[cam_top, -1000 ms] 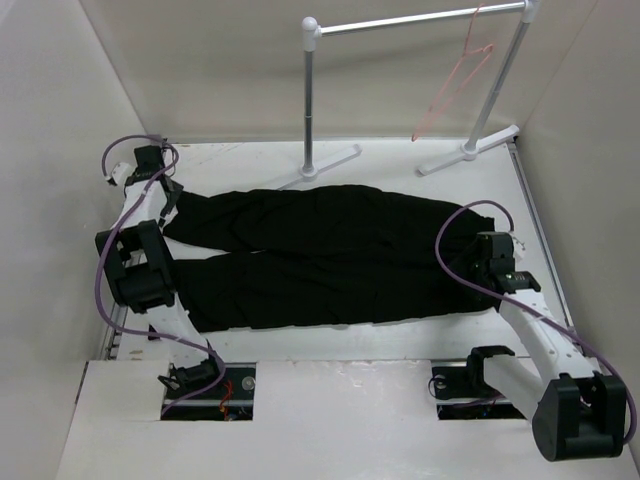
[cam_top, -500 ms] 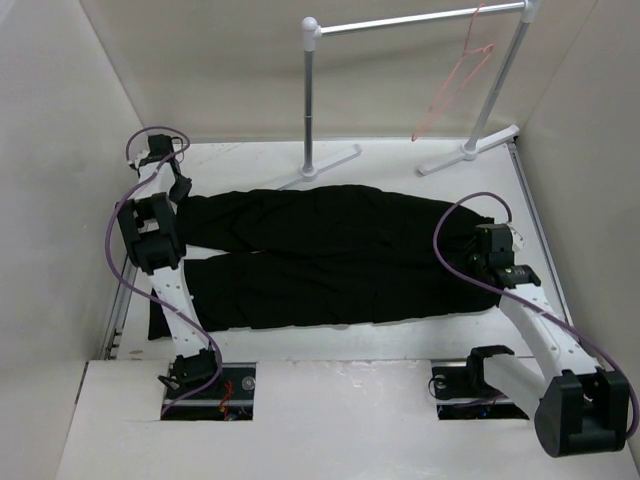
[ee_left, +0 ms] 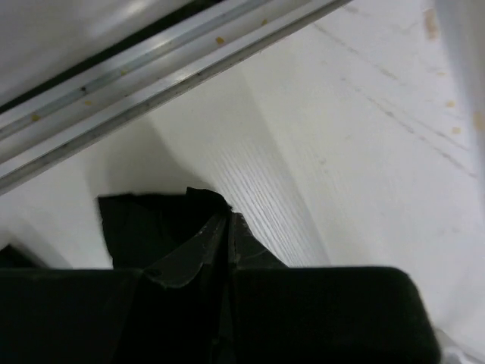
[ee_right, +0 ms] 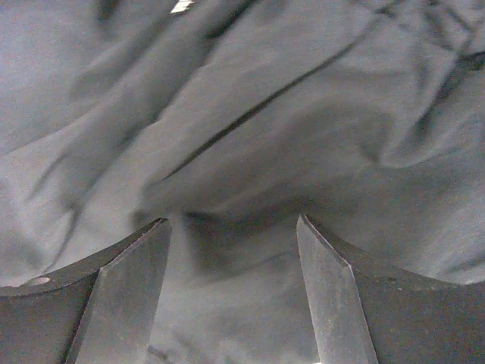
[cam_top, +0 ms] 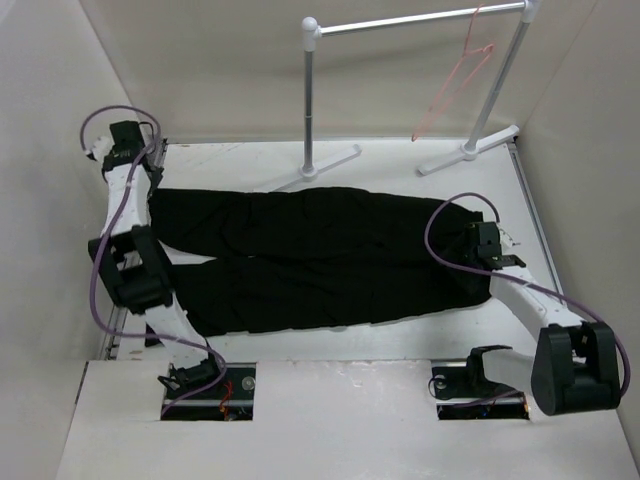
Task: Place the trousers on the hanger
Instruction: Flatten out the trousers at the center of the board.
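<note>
Left wrist view: the left fingers (ee_left: 189, 262) are clenched flat together on a corner of the black trousers (ee_left: 144, 216). A small tab of cloth sticks out past their tips, well above the white counter (ee_left: 356, 136). A metal rail (ee_left: 151, 72) runs along the counter's edge beyond them. Pinching the hem corner like this looks meant to give a firm hold on one leg end for lifting or pulling it straight.

Right wrist view: the right fingers (ee_right: 129, 292) stand released and well apart, with wrinkled trouser fabric filling the gap between them. Nothing is caught between them. They seem poised to close on a fold of cloth.

Top view: the trousers lie spread flat across the counter, leg ends at the left arm and waist end at the right arm. One arm at each end suits lifting the garment taut. The pink wire hanger (cam_top: 452, 85) hangs by its hook from the right end of the garment rack (cam_top: 310, 90) at the back, well apart from the trousers and bare.

No brand, label or writing can be read in any view.
</note>
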You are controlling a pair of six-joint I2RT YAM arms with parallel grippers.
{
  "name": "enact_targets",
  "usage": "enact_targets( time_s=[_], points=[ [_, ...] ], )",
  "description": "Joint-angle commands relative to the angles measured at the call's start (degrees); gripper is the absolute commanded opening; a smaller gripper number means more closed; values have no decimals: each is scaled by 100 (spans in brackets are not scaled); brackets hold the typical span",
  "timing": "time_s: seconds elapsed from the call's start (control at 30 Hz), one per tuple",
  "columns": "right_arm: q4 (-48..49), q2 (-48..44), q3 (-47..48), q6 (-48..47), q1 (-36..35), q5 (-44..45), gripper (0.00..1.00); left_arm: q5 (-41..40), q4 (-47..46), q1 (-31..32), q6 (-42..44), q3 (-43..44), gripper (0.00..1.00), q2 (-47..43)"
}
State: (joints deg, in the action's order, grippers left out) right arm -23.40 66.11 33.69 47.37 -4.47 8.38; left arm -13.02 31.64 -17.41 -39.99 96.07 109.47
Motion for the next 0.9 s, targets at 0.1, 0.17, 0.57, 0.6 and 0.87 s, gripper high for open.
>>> enact_targets(
  time_s=[0.1, 0.17, 0.57, 0.6, 0.87],
  points=[
    [687, 350, 76, 105, -23, 15, 74, -245, 351, 14, -35, 322, 3, -516],
    [679, 333, 94, 105, -67, 14, 75, -315, 518, 14, 8, 1059, 3, 150],
    [229, -72, 998, -8, 213, 393, 69, -254, 1004, -74, -18, 3745, 56, 2739],
    [326, 50, 1138, -105, 371, 357, 62, -237, 872, -74, -27, 3474, 60, 2494],
    [1021, 2193, 2764, -554, 1549, 67, 33, 87, -929, 1205, -53, -100, 68, 78]
  ],
)
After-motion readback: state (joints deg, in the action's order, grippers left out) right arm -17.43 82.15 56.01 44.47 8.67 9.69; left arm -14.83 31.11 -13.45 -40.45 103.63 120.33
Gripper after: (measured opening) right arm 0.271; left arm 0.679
